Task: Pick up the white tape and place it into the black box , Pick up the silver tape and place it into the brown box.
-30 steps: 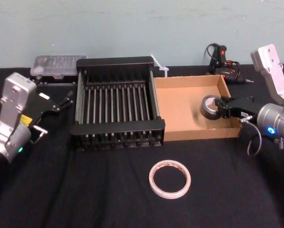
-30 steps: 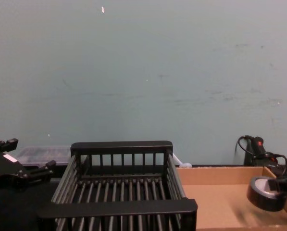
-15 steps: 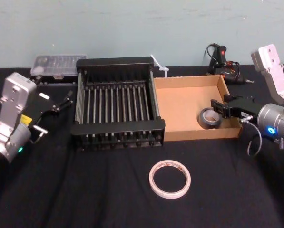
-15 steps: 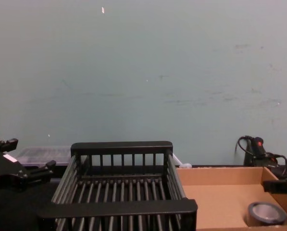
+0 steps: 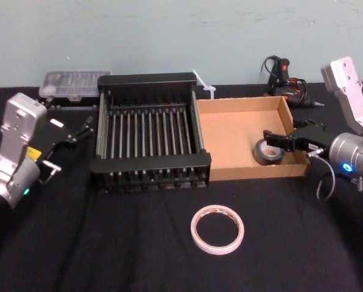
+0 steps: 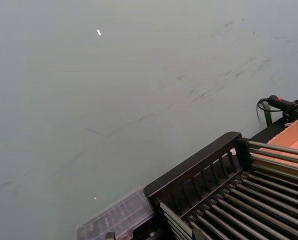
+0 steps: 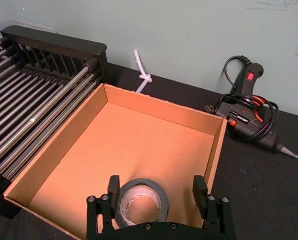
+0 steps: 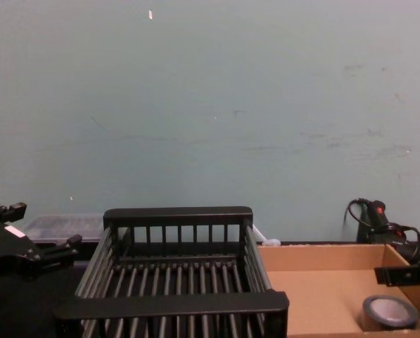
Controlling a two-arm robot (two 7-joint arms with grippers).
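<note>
Half is judged done: the silver tape (image 5: 268,152) is laid in the brown box (image 5: 242,103) at its 4 o'clock corner, released beneath the spread right pincer (image 7: 156,184), while the white tape (image 5: 217,229) is left on the table (image 5: 138,243) at 5 o'clock of the black box (image 5: 149,161), with the left pincer (image 5: 69,143) parked apart at 9 o'clock.

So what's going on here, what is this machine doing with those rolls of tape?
It is sorting tape rolls into boxes. The silver tape lies on the floor of the brown cardboard box. The right gripper hangs just above it, open and not gripping. The white tape lies on the black tablecloth in front of the boxes, not yet in the black slatted crate. The left gripper is parked, open, left of the crate.
</note>
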